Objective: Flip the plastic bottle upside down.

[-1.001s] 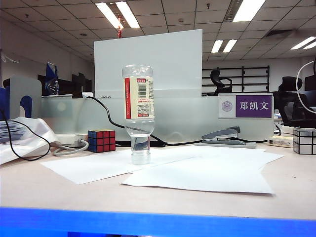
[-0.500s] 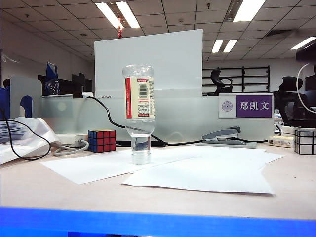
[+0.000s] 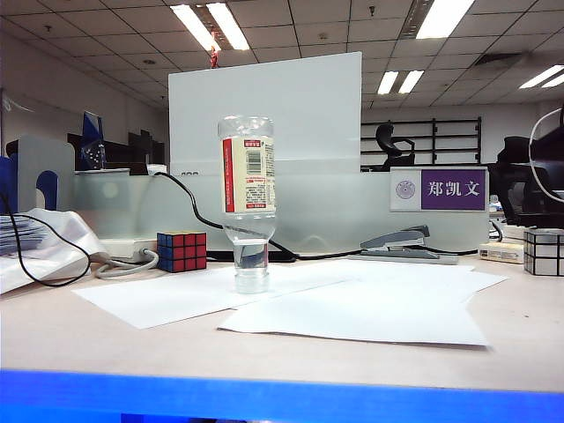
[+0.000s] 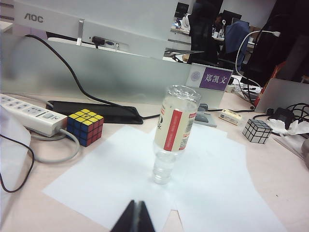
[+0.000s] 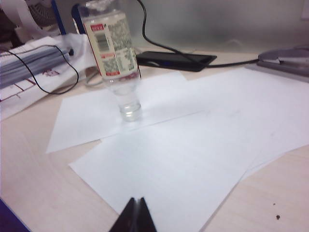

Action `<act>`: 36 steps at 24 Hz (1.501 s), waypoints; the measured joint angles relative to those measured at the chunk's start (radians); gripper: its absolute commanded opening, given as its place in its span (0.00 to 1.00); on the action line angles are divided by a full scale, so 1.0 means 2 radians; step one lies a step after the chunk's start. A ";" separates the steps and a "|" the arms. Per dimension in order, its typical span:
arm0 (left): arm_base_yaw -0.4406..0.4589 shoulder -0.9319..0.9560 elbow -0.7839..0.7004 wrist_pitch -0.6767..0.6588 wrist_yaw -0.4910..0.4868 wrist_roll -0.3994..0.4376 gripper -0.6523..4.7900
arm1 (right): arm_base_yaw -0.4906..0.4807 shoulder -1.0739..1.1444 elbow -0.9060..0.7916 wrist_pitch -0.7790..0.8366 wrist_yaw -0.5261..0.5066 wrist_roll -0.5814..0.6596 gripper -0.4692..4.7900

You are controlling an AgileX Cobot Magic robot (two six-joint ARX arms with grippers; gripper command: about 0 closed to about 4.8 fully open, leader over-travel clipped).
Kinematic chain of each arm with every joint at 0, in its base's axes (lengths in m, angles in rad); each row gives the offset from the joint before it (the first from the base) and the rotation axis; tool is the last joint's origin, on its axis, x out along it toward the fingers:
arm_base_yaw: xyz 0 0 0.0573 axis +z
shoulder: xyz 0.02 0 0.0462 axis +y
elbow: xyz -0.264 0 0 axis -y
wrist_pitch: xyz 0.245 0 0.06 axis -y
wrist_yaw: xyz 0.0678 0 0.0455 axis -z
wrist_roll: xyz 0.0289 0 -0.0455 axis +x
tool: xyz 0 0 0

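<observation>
Bottle (image 3: 246, 203) stands on its cap on the paper (image 3: 352, 308), so the flip looks done. Left pincer (image 4: 136, 215) and right pincer (image 5: 135, 212) both pressed together, holding nothing, well clear. Just stay away.

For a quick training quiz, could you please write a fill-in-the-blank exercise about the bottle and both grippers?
1. The plastic bottle stands balanced on its ____.
2. The bottle rests on a sheet of white ____.
3. The fingers of the left gripper and the right gripper are both ____, away from the bottle.
4. The colourful Rubik's cube is ____ than the bottle.

Missing words: cap; paper; shut; shorter
</observation>
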 measured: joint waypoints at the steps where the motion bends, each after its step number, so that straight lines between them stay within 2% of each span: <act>1: 0.000 0.000 0.000 0.000 0.000 0.000 0.11 | 0.000 0.000 0.000 -0.002 0.000 0.000 0.08; 19: 0.000 0.000 0.000 0.000 0.000 0.000 0.11 | 0.000 0.000 0.000 -0.003 0.000 0.000 0.08; 23: -0.004 0.000 -0.008 0.009 -0.016 0.051 0.11 | 0.000 0.000 0.000 -0.003 0.000 0.000 0.08; 25: -0.011 0.000 -0.023 0.010 -0.043 0.076 0.11 | 0.000 0.000 0.000 -0.003 0.000 0.000 0.08; 27: -0.019 0.000 -0.038 0.005 -0.093 0.086 0.11 | 0.000 0.000 0.000 -0.003 0.000 0.000 0.08; 33: -0.081 0.000 -0.054 0.007 -0.258 0.091 0.11 | 0.000 0.000 0.000 -0.003 0.000 0.000 0.08; 36: -0.109 0.000 -0.059 0.015 -0.306 0.091 0.11 | 0.000 0.000 0.000 -0.003 0.000 0.000 0.08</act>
